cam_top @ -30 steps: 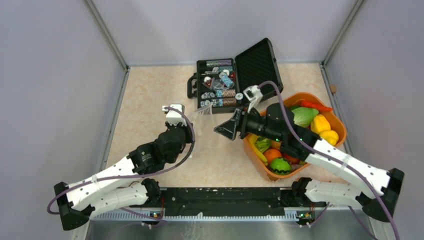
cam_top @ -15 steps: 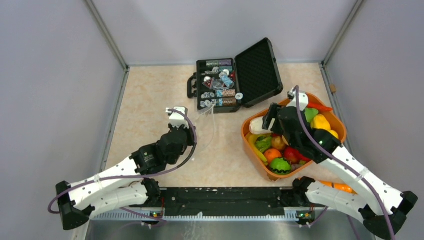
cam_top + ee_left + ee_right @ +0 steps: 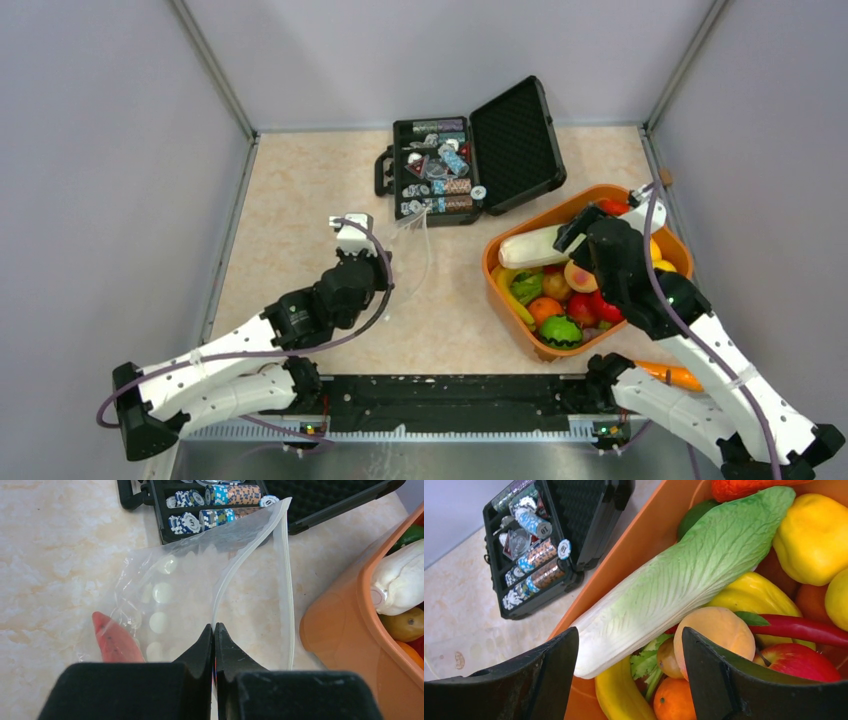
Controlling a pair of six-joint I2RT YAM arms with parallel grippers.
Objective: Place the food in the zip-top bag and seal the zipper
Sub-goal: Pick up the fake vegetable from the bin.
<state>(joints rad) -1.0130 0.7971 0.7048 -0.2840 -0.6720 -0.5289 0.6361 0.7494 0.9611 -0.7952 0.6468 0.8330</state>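
The zip-top bag (image 3: 165,587), clear with pale dots, hangs from my left gripper above the table with its mouth gaping toward the orange tub. My left gripper (image 3: 214,626) is shut on the near zipper (image 3: 226,582) strip; the far strip curves off to the right. A red watermelon slice (image 3: 114,641) lies inside the bag. In the top view the left gripper (image 3: 352,236) stands beside the bag (image 3: 418,235). My right gripper (image 3: 629,632) hangs open over the food in the tub, straddling a pale green cabbage (image 3: 684,575), with a peach (image 3: 716,630) against its right finger. A yellow pepper (image 3: 819,535) lies behind.
The orange tub (image 3: 535,345) at the right holds banana (image 3: 619,697), orange (image 3: 674,702), apple (image 3: 801,664) and red chilli (image 3: 804,629). An open black case (image 3: 445,170) of poker chips stands behind the bag. A carrot (image 3: 668,374) lies near the right arm's base.
My right arm swung from beside the bag's mouth back over the tub, and its jaws spread wider. The left gripper kept its hold on the zipper strip.
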